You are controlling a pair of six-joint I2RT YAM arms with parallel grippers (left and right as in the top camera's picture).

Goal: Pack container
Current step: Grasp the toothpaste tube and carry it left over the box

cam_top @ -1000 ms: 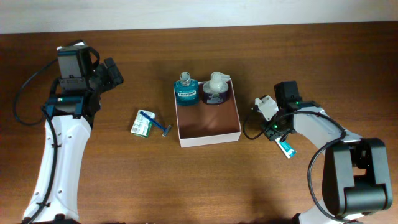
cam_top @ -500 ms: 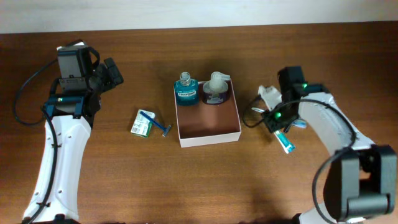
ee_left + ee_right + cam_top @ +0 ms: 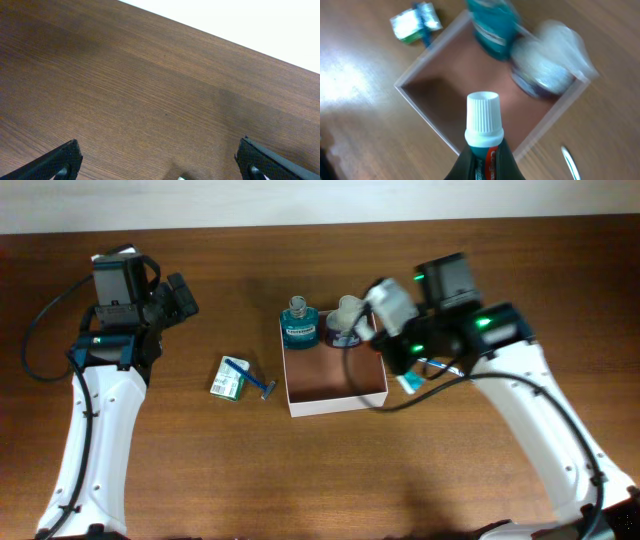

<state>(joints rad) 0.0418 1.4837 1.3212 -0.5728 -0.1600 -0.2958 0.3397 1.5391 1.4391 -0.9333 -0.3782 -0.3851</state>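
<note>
With toothpaste tube [image 3: 483, 122] pinched in right gripper [image 3: 483, 167]: lower into bare front half of container [image 3: 338, 405] (back taken by two bottles [image 3: 300, 330]), lay flat, then release. Left gripper [image 3: 160, 159] spread, idle.

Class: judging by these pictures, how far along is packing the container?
Done: the teal bottle and pump bottle stand in the container. In hand: the right gripper holds a toothpaste tube above the container. Left: release the tube, then the green-white packet, blue razor and toothbrush, lying on the table outside.
</note>
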